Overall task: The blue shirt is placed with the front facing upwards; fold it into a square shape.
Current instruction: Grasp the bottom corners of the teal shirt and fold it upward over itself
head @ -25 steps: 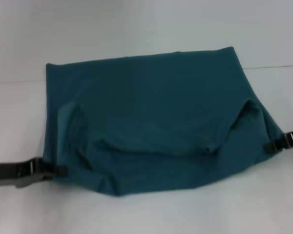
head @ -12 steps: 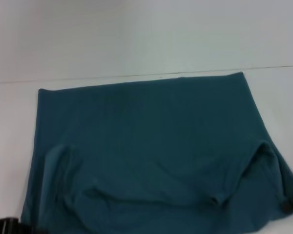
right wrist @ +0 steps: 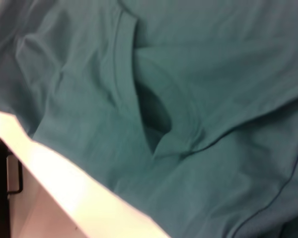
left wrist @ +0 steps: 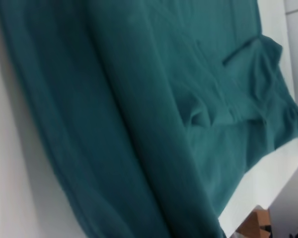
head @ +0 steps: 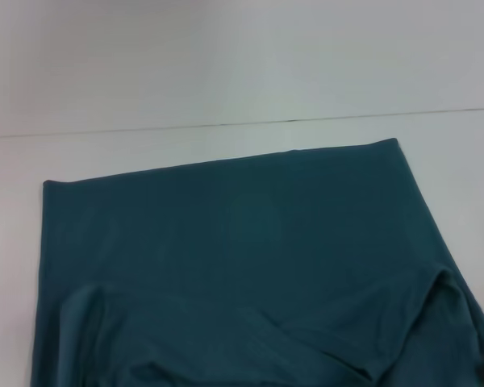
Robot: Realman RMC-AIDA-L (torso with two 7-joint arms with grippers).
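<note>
Teal cloth of the blue shirt (head: 242, 266) lies across the white table (head: 226, 64), plain side up and one layer doubled over with the collar rumpled, so squaring looks only partly done; the right gripper is nearly closed, holding the cloth, while the left gripper does not show, so its fingers' state cannot be told.

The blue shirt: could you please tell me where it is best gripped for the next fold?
Probably the blue shirt by its two near corners, coming in from the outer sides: the far edge lies flat and straight, while the near part is rumpled with loose flaps.
</note>
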